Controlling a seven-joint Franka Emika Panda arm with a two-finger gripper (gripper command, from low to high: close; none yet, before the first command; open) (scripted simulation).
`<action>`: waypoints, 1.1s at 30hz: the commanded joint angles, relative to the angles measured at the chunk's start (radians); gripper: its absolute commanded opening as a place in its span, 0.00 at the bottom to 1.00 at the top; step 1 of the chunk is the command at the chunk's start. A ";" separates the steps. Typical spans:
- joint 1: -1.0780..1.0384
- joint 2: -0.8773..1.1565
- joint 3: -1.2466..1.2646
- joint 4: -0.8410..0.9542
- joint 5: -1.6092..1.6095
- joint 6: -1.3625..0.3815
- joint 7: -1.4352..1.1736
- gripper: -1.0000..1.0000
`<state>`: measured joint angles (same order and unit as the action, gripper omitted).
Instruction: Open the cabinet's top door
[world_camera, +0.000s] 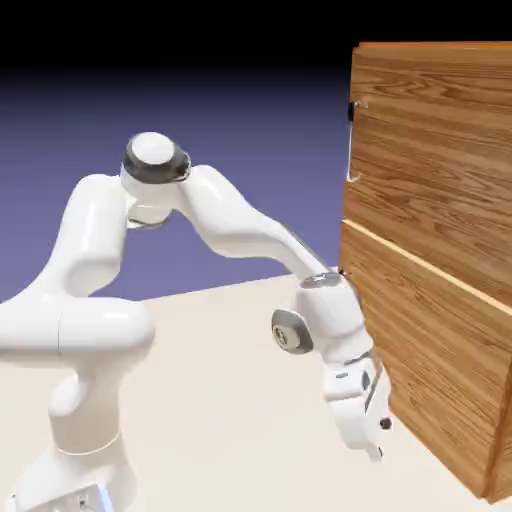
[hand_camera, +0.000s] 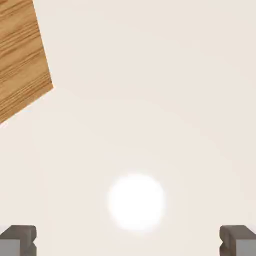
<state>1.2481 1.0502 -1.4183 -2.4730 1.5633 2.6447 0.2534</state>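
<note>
The cabinet of brown wood grain stands at the exterior view's right, its two panels split by a pale seam. The top door carries a small vertical silver handle at its left edge. My gripper hangs low beside the lower panel, pointing down at the table, well below that handle. In the hand view my gripper is open, its grey fingertips wide apart with only bare table between them. A corner of the cabinet shows at that view's upper left.
The beige table spreads under the arm. The white arm's elbow rises at the exterior view's left. A bright round highlight lies on the table in the hand view.
</note>
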 joint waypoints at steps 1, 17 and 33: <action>0.028 0.036 -0.032 0.008 0.035 -0.009 -0.011 0.50; 0.470 0.616 -0.539 0.128 0.595 -0.149 -0.185 0.50; 0.549 0.704 -0.658 0.070 0.835 -0.337 -0.376 0.00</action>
<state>1.7970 1.7545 -2.0763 -2.4023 2.4015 2.3068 -0.1238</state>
